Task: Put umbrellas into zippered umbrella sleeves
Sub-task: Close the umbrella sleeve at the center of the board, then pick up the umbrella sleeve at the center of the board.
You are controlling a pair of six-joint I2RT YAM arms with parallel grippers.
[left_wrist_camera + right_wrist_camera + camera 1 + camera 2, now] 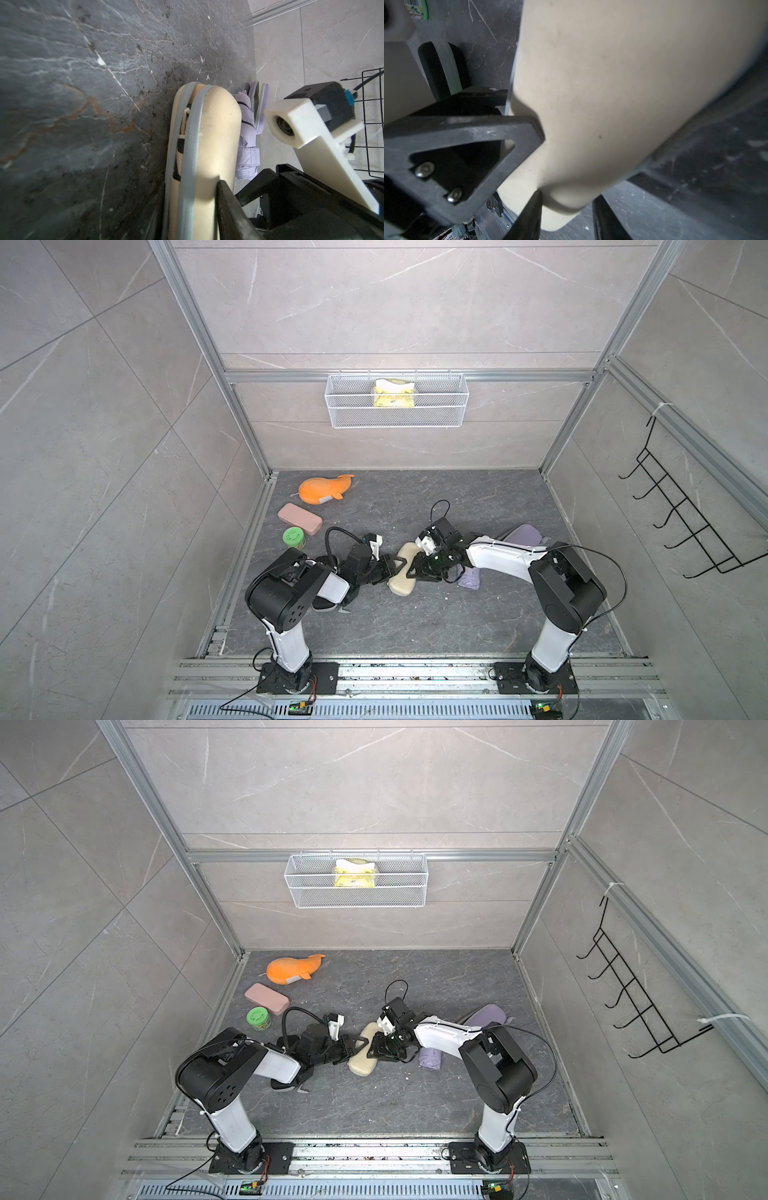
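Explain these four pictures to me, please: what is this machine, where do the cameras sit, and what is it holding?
It is two robot arms bolted to a rail, each ending in a two-fingered pincer. Two pictures look down from overhead and are nearly alike. The other two come from small cameras on the arms' wrists.

On the dark stone-look floor lie an orange plush whale, a pink oblong case, a green round jar, a folded lavender fabric umbrella and a lavender zip case.

In the middle, the left pincer pinches a cream oblong zippered sleeve. Its grey zip is not yet closed, and something beige shows inside. The right pincer straddles the sleeve's end with one finger clear of it, so it looks open.
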